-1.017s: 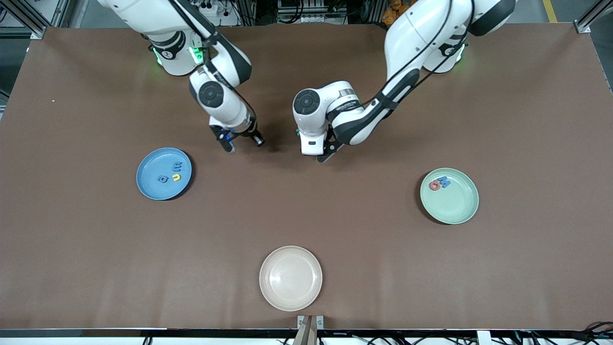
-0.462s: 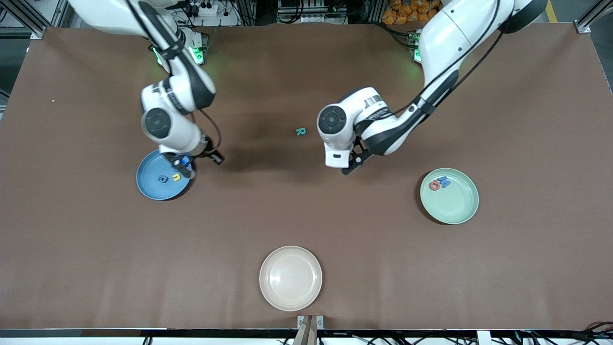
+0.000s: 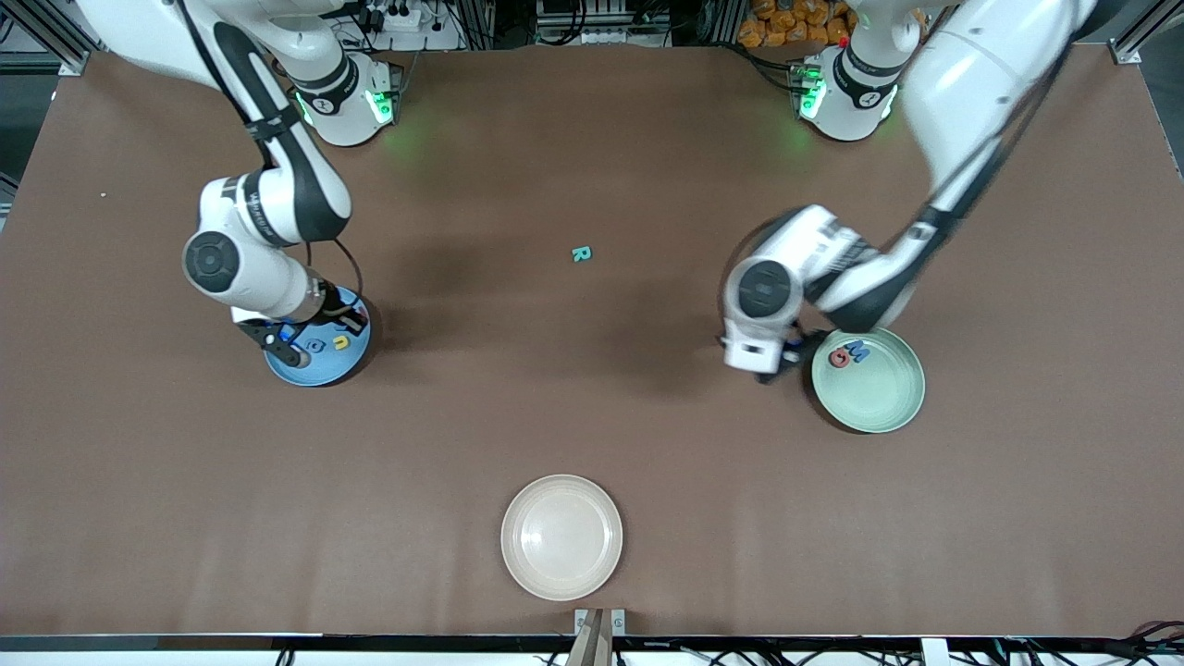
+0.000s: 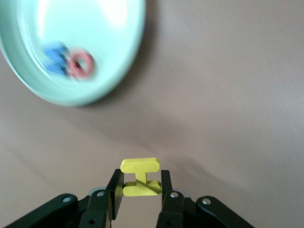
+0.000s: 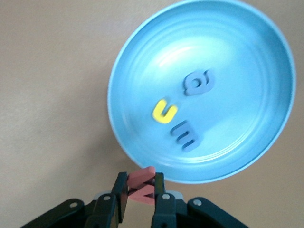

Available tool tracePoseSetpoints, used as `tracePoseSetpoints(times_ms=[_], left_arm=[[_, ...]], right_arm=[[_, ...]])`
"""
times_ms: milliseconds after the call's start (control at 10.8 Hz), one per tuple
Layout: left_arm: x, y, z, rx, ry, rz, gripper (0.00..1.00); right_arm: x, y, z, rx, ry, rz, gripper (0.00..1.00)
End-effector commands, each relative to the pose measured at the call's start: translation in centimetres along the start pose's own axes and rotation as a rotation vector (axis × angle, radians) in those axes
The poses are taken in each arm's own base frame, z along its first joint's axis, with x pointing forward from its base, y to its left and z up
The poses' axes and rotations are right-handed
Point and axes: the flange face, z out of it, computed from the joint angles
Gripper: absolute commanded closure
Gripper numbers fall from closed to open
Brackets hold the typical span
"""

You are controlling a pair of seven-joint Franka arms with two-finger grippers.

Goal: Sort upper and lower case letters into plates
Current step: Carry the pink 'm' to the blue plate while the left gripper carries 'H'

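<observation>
My right gripper [image 3: 282, 340] is over the blue plate's [image 3: 319, 368] edge, shut on a red letter [image 5: 142, 180]. In the right wrist view, that plate [image 5: 237, 61] holds a yellow letter [image 5: 164, 111] and two blue letters [image 5: 198, 80]. My left gripper [image 3: 775, 363] is just beside the mint green plate [image 3: 874, 398], shut on a yellow letter [image 4: 139, 166]. That plate [image 4: 109, 28] holds a red O [image 3: 839, 356] and a blue M [image 3: 858, 351]. A teal R [image 3: 580, 253] lies on the table between the arms.
A cream-white plate [image 3: 561, 536] sits near the table's front edge, nearer the front camera than everything else, with nothing in it. The brown table [image 3: 592, 407] is bare between the plates except for the teal R.
Both arms swung out from the table's middle: the right gripper to the blue plate, the left gripper to the mint plate. The teal R came into view where they had been.
</observation>
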Motion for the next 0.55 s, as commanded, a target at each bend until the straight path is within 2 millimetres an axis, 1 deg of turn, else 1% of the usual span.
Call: tracePoseSetpoints(times_ms=[0, 185, 277, 370, 462], left_arm=[[3.1, -4.5, 0.4, 0.037, 0.043, 0.057, 0.94], [5.8, -6.9, 0.1, 0.031, 0.038, 0.120, 0.95], [6.7, -7.6, 0.4, 0.028, 0.035, 0.144, 0.95], [8.6, -9.2, 1.0, 0.031, 0.046, 0.151, 0.95], [9.8, -10.0, 1.5, 0.018, 0.050, 0.169, 0.95]], right_arm=[[0.7, 1.3, -1.3, -0.012, 0.004, -0.032, 1.00], [0.8, 1.5, -1.4, -0.012, 0.006, -0.035, 0.93], [1.1, 1.8, -1.5, -0.012, 0.007, -0.029, 0.91], [1.4, 1.9, -1.6, -0.010, 0.009, -0.049, 0.89], [2.1, 2.5, -1.9, -0.005, 0.014, -0.051, 0.86]])
